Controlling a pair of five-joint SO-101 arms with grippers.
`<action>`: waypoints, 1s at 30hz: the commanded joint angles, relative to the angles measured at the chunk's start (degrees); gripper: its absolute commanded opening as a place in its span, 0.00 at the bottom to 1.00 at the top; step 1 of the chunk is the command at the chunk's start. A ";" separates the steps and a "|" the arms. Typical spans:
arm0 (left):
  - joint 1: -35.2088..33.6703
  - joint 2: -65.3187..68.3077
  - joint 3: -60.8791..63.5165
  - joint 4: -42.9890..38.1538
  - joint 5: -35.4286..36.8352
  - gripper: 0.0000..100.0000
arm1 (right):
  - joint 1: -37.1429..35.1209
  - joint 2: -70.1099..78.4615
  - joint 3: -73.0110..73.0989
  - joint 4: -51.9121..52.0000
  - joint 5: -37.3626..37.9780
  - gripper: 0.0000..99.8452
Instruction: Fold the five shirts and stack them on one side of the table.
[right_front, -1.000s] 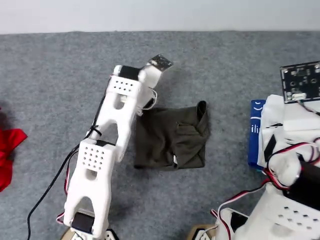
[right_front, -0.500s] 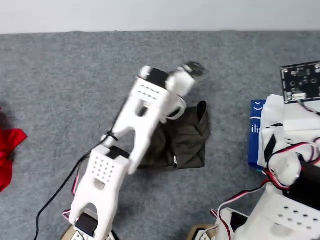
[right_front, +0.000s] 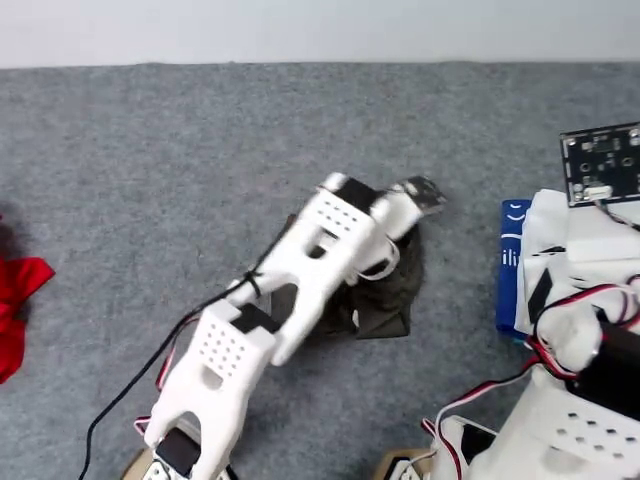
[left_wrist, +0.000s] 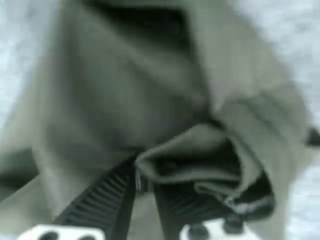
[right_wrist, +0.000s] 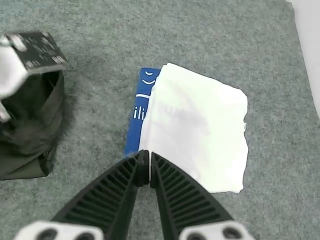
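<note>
- My left gripper (left_wrist: 144, 181), pinching a fold of the olive shirt (right_front: 392, 298), has swung from that shirt's far-left corner across to about its middle. I judge this fold nearly laid.
- My right gripper (right_wrist: 145, 167), pressed together and empty, hangs right of the olive shirt, above the white shirt (right_wrist: 200, 130).

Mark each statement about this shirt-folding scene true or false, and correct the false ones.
1. The white shirt lies on top of the blue shirt. True.
2. The right end effector holds the white shirt. False: its jaws are shut on nothing, above the stack.
3. The red shirt lies at the left edge of the table, apart from the others. True.
4. The olive shirt is stacked on the white shirt. False: it lies on the table mid-way, apart from the stack.
5. The left end effector is wide open. False: it is shut on a fold of the olive shirt.
</note>
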 joint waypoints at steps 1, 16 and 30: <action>6.07 -5.36 -4.18 4.13 0.18 0.01 | 0.57 -0.75 -0.18 -0.75 0.44 0.01; 9.85 -7.65 -12.97 10.37 0.26 0.01 | 0.66 -0.75 -0.26 -0.13 0.62 0.01; -14.33 2.99 -11.74 6.59 -2.73 0.01 | 0.40 -0.22 -0.18 -0.66 0.35 0.01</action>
